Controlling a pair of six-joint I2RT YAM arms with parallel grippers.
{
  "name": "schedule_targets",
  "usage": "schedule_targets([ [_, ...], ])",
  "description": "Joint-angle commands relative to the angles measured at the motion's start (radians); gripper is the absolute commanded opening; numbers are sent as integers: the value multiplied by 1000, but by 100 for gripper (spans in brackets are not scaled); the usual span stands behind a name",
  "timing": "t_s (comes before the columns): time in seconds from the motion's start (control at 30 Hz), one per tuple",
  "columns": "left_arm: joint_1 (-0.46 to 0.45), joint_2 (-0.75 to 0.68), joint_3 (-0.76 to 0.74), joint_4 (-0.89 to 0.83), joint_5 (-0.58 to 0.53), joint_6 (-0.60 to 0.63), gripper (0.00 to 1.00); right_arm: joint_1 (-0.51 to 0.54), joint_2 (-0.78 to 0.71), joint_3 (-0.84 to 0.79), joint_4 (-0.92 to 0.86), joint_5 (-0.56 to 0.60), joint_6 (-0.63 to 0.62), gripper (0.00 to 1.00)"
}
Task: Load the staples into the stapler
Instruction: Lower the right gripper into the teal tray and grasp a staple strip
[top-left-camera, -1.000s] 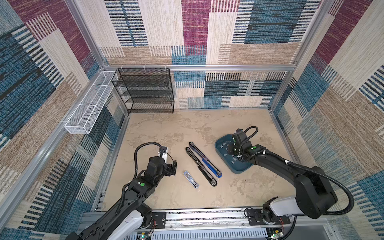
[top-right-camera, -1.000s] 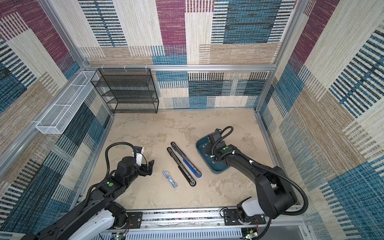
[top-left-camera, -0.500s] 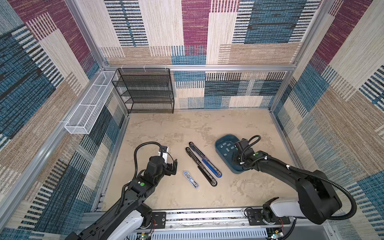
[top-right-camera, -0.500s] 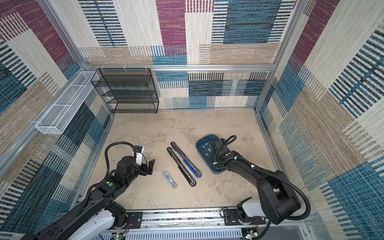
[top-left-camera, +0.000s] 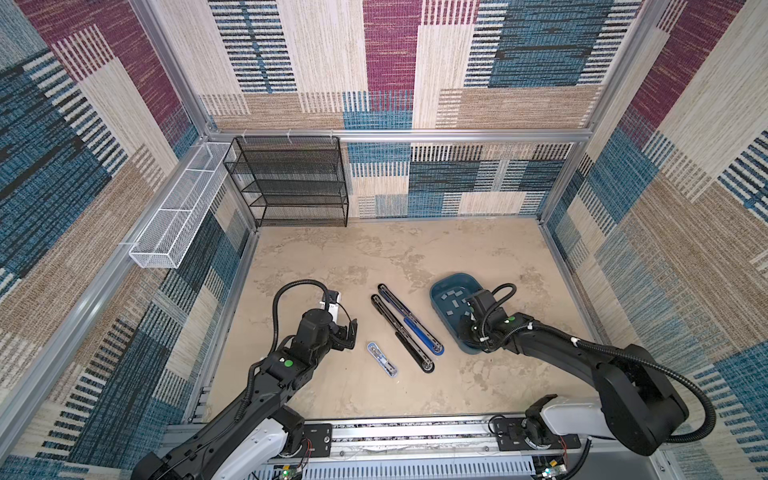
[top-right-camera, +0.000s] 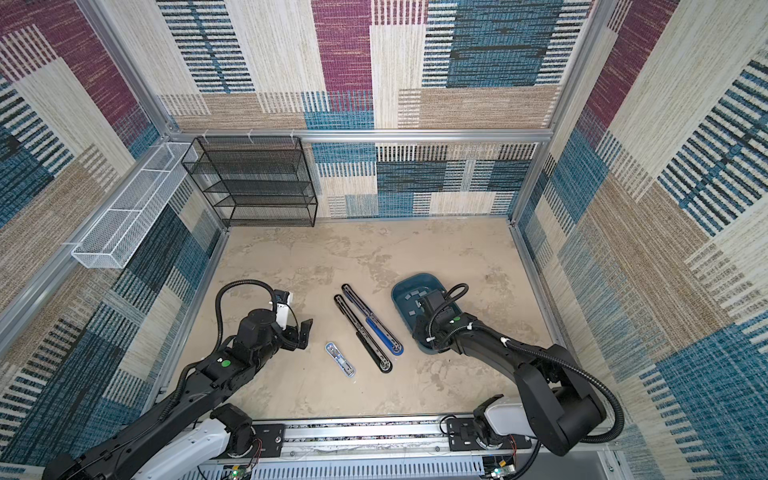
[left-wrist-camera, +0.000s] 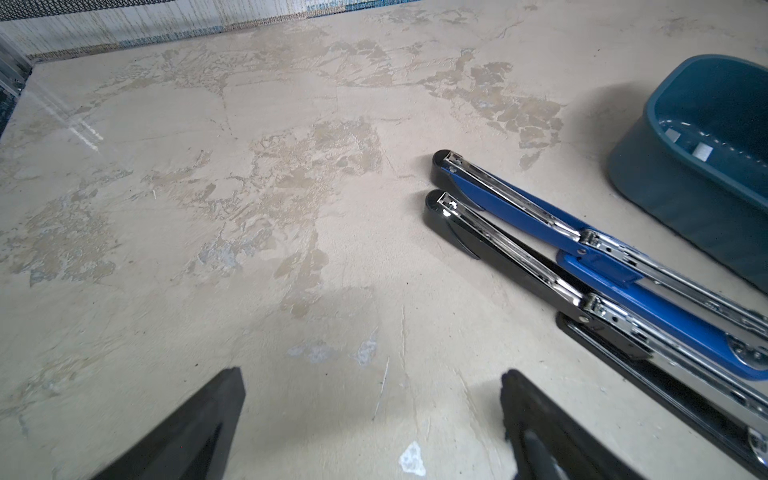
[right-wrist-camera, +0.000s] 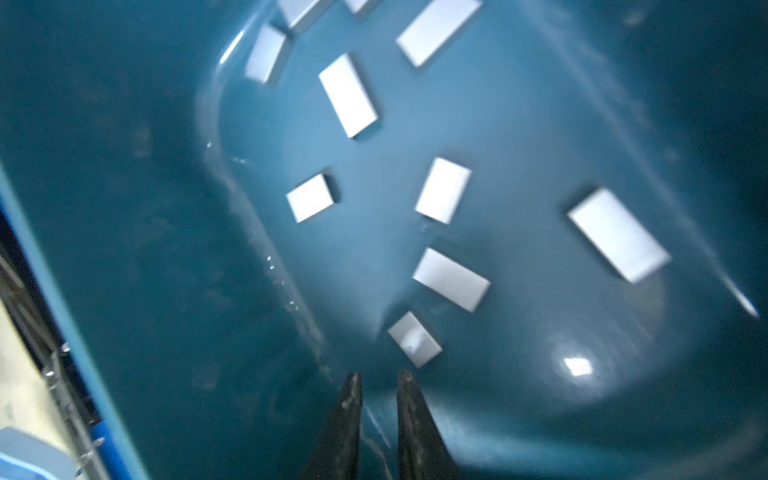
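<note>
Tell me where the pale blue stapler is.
Both top views show the pale blue stapler on the table near the front, between the left gripper and the black stapler.

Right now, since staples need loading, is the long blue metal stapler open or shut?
Open: the long blue metal stapler lies unfolded flat, chrome staple channel exposed.

Teal bin (left-wrist-camera: 673, 187), grey staples (right-wrist-camera: 442, 190), blue stapler (left-wrist-camera: 598, 266).
</note>
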Motion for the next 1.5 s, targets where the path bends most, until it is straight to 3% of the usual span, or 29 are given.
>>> schedule_targets([
  [0.0, 0, -20, -8, 28, -10, 20, 99, 12, 26, 30, 51, -19, 35, 21],
  [0.13, 0, -41, -17, 28, -11, 19, 99, 11, 61, 81, 24, 36, 16, 26],
  [0.2, -1, -41, -17, 30, -13, 19, 99, 11, 69, 109, -7, 101, 11, 37],
  [0.3, 0, -29, -12, 29, -12, 19, 99, 0, 79, 127, -16, 174, 13, 43],
  [0.63, 0, -18, -7, 28, -17, 17, 99, -79, 244, 247, 10, 273, -22, 46],
  [1.1, 0, -31, -12, 21, -72, -1, 99, -78, 371, 357, 67, 230, -276, 40],
  [1.47, 0, -38, -14, 19, -97, -3, 99, -78, 423, 359, 84, 228, -334, 42],
])
